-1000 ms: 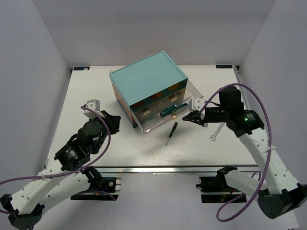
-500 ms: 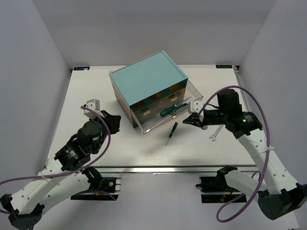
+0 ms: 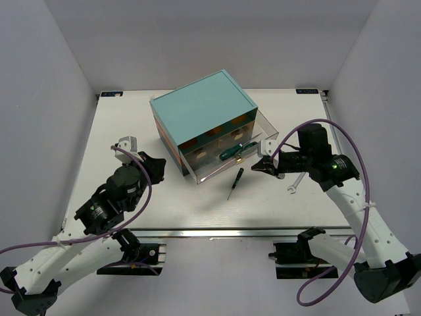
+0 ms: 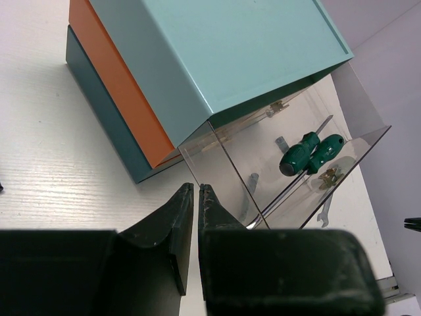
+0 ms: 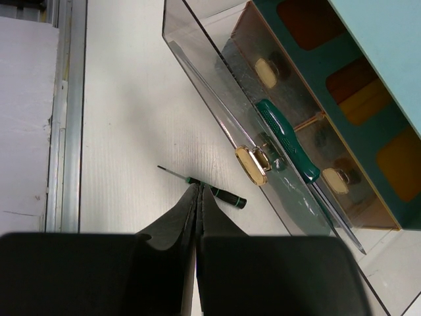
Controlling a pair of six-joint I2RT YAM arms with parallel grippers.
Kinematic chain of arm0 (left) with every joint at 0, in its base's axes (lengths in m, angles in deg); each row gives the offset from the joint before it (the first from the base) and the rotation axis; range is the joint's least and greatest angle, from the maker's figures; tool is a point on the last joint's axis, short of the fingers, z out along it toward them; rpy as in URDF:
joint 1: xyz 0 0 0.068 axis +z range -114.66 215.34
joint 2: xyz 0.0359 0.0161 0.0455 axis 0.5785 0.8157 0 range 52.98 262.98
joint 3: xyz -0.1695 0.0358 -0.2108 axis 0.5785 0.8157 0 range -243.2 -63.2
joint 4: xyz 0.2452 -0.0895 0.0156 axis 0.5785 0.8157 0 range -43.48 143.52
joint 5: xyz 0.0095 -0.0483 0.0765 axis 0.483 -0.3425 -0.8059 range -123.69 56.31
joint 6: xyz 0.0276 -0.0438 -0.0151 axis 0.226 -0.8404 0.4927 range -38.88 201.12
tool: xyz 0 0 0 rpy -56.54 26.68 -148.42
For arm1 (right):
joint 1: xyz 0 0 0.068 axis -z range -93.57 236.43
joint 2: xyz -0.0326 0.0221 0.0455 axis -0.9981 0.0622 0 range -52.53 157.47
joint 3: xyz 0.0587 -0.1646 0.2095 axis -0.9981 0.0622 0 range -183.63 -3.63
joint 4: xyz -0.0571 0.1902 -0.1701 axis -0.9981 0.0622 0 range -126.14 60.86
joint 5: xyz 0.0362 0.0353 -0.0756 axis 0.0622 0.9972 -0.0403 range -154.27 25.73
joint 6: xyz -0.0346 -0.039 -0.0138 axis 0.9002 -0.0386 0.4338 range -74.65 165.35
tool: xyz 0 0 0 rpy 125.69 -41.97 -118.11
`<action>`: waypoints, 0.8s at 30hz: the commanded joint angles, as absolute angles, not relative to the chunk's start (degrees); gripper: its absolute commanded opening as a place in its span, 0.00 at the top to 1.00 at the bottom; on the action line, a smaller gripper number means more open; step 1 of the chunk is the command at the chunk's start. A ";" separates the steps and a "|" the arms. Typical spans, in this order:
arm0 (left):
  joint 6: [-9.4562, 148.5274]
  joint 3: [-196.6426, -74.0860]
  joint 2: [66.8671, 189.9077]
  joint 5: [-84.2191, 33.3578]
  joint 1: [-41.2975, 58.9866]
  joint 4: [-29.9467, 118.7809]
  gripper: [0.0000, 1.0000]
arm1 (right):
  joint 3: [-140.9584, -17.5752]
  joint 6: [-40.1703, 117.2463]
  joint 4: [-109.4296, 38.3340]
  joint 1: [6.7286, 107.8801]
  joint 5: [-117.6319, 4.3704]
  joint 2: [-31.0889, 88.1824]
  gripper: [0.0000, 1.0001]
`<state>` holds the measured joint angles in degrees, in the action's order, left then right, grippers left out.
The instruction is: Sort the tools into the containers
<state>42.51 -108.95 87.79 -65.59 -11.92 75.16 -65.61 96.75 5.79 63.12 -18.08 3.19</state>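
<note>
small screwdriver (image 3: 234, 182) lies on the table (image 3: 131, 125), just by the open drawer (image 3: 217, 172). light, thin, prob rolls; i'd pinch the dark handle (image 5: 227, 196). right claw (image 3: 262, 165) pinched closed, empty. left claw (image 4: 196, 189) too.

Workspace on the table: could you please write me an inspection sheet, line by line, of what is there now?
Surface: white table, no spill or damage seen.
Job's things: chest with teal top; one clear drawer is pulled open and holds two green-handled screwdrivers; small screwdriver and wrench lie loose on the table.
Clutter: nothing seen.
Tools: left tool shut, empty, near the chest's corner; right tool shut, empty, close by the small screwdriver.
Cables: purple cables loop along both arms, not touching the job's things.
Surroundings: white walls on three sides; metal rail at the near edge.
</note>
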 commanded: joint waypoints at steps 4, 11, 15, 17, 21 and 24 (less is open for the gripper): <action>42.53 -108.64 87.70 -64.89 -11.94 74.30 0.79 | -65.07 96.68 5.16 63.23 -18.22 2.49 1.00; 42.53 -108.37 87.79 -64.98 -12.03 74.03 0.79 | -64.89 97.56 6.04 63.32 -18.57 2.75 1.00; 42.53 -108.28 87.79 -64.89 -11.94 74.03 0.79 | -63.84 99.49 6.92 63.23 -20.15 3.01 1.00; 42.53 -108.11 87.79 -64.72 -12.03 73.94 0.79 | -63.14 101.94 7.62 63.32 -21.20 3.63 1.00; 42.62 -108.11 88.05 -64.63 -11.94 73.94 0.79 | -62.08 105.55 8.24 63.23 -22.43 6.00 1.00; 42.62 -108.37 88.05 -64.80 -12.03 74.21 0.79 | -61.82 106.00 6.84 63.32 -23.14 7.67 1.00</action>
